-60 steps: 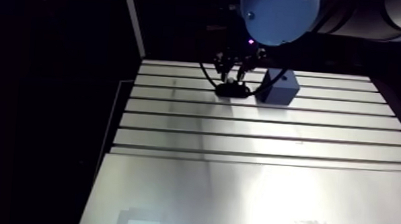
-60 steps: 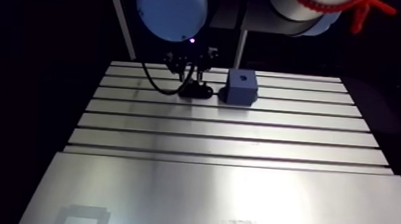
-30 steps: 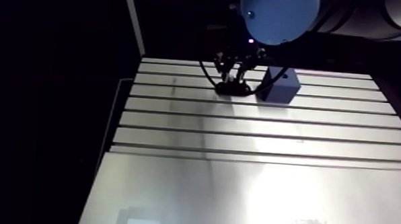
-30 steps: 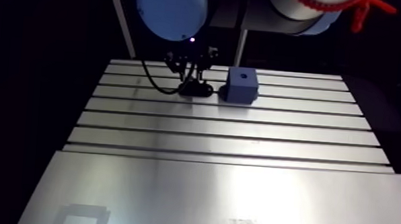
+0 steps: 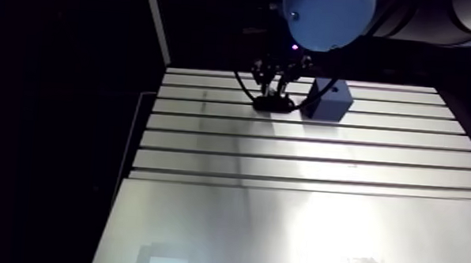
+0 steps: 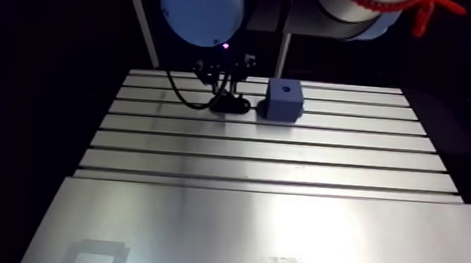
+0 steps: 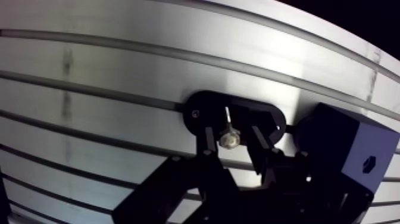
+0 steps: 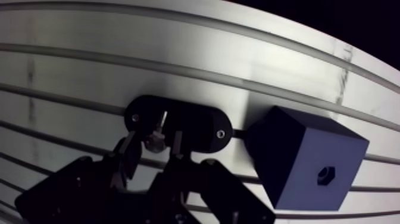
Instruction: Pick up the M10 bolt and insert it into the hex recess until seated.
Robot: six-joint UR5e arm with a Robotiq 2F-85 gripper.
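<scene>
The arm view looks from high above the near edge of the table point(image 6: 264, 222) toward its far edge, well back, taking in nearly the whole surface. The wrist view hangs close over the far strip, looking down past the gripper point(image 7: 231, 140). Both share the black oval plate point(image 7: 202, 110) and the dark block point(image 8: 306, 158), small and perhaps too dim in the arm view.

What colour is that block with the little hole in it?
Dark blue-grey. The block shows its colour best in the wrist view.
</scene>
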